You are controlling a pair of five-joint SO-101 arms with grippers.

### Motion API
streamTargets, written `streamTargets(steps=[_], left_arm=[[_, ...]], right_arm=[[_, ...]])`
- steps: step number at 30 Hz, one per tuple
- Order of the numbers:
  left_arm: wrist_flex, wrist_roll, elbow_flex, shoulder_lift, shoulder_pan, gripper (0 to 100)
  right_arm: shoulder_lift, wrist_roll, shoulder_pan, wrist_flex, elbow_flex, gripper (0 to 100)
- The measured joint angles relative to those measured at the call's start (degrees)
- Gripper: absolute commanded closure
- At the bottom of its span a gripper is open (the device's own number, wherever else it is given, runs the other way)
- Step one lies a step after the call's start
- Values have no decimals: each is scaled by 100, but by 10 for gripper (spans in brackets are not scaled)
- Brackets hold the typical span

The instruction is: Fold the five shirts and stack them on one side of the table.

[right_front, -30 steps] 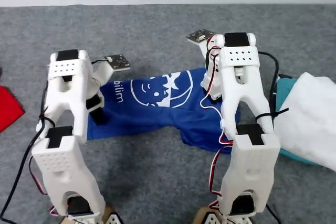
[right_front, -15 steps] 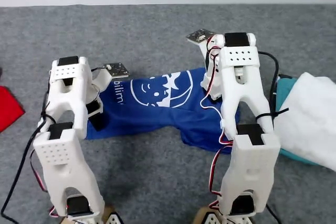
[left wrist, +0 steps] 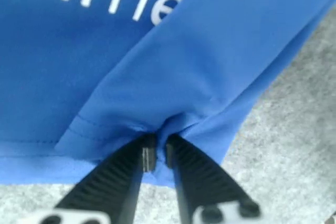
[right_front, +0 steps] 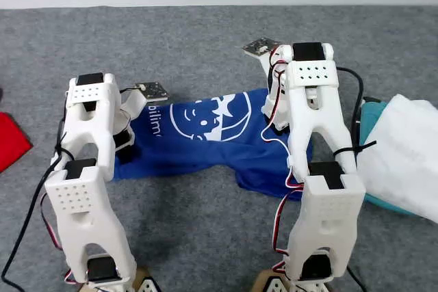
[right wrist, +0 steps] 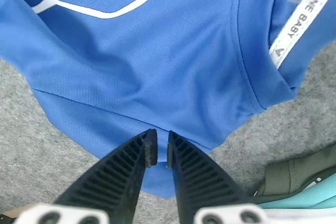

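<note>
Blue shirt (right_front: 205, 138) lies spread on the grey desk (right_front: 205, 46) between the arms. The left gripper (left wrist: 156, 153) pinches a fold at a stitched edge. The right gripper (right wrist: 157, 150) has its fingers (right wrist: 121, 177) narrow and empty above a sleeve. We would lift both ends evenly and lay the edge over flat. The arms hide the shirt's sides.

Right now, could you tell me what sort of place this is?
Probably a robotics lab bench: a left arm and a right arm at a grey-covered table, a blue shirt, folded shirts stacked beside.
</note>
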Motion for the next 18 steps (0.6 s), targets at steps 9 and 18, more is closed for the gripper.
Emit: streamTargets(steps=[9, 18], left_arm=[[598, 457, -870, 123, 88, 995], [607, 527, -510, -1776, 404, 995]], right_arm=[[-79, 0, -18, 0, 0, 952], [-870, 0, -18, 18, 88, 952]])
